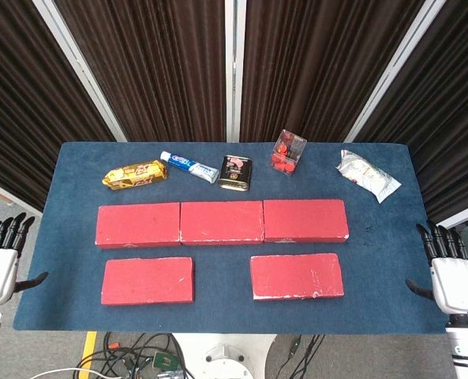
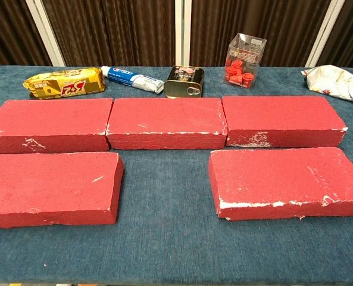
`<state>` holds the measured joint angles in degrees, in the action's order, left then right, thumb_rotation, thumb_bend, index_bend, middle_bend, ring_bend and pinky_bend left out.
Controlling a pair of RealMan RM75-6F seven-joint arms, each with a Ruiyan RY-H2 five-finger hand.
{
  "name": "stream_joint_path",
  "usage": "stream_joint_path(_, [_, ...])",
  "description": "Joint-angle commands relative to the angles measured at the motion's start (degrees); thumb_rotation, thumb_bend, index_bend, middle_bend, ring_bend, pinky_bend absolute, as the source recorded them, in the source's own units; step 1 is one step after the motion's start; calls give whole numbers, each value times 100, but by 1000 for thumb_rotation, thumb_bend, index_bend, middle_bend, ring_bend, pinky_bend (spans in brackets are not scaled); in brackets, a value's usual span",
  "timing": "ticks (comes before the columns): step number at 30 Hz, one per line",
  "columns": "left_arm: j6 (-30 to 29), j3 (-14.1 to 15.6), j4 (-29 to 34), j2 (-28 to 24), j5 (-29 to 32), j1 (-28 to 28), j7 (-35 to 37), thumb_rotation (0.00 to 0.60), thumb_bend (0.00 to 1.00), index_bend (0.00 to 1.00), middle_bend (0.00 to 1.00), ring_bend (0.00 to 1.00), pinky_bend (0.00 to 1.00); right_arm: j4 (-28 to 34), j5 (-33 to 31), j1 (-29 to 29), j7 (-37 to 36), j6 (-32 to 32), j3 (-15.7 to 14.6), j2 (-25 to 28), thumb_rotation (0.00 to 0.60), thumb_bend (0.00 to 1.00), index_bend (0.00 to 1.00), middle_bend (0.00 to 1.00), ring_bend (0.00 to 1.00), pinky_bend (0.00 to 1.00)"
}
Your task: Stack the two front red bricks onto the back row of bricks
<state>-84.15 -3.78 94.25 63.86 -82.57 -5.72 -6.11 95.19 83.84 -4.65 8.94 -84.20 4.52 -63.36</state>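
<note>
Both front red bricks, left one (image 1: 147, 280) at 7 o'clock and right one (image 1: 297, 276) at 5 o'clock, lie flat on the desk (image 1: 218, 316), unstacked, just before the back row (image 1: 222, 222). My left hand (image 1: 0, 260) and right hand (image 1: 453, 276) hang released, fingers spread, off the desk's ends. Risk: a one-sided grasp could tip a brick. Blue cloth surface; dark curtains behind.

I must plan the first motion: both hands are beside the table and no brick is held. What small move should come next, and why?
Probably bring the left hand inward toward the front left brick. Both it and the right hand rest open off the table edges, holding nothing, and both front bricks, including the front right brick, lie flat before the back row, with nothing stacked yet.
</note>
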Motion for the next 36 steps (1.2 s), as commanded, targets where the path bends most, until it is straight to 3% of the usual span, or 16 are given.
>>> stream_joint_path(1, [26,-1,-25,22,8,-16,14,600,0,0,0,0,0,-10,19,-4,20,4,-12,-5,600,0,0,0,0,0])
stream_joint_path(10, [22,138,96,19,-212,4,133,600,0,0,0,0,0,-33,33,14,-7,-16,-32,-31,600,0,0,0,0,0])
stream_joint_path(16, [368,359,406,41,-420,-115,36,600,0,0,0,0,0,-38,-32,2,-104,8,6,-28,600,0,0,0,0,0])
stream_joint_path(25, [1064,601,593,543,-681,-460,162,600,0,0,0,0,0,-163,-106,-18,-166,71,26,-11,600,0,0,0,0,0])
stream_joint_path(28, [1441,652,871,605,-491,-590,130,600,0,0,0,0,0,-166,-119,-14,-215,35,60,15,600,0,0,0,0,0])
stream_joint_path(31, [1859,688,1225,660,-114,-731,-395,600,0,0,0,0,0,-244,-102,-12,-259,-33,94,-29,600,0,0,0,0,0])
stream_joint_path(36, [1927,557,1503,1063,413,-827,-1204,600,0,0,0,0,0,-373,-123,-30,-326,32,76,-121,600,0,0,0,0,0])
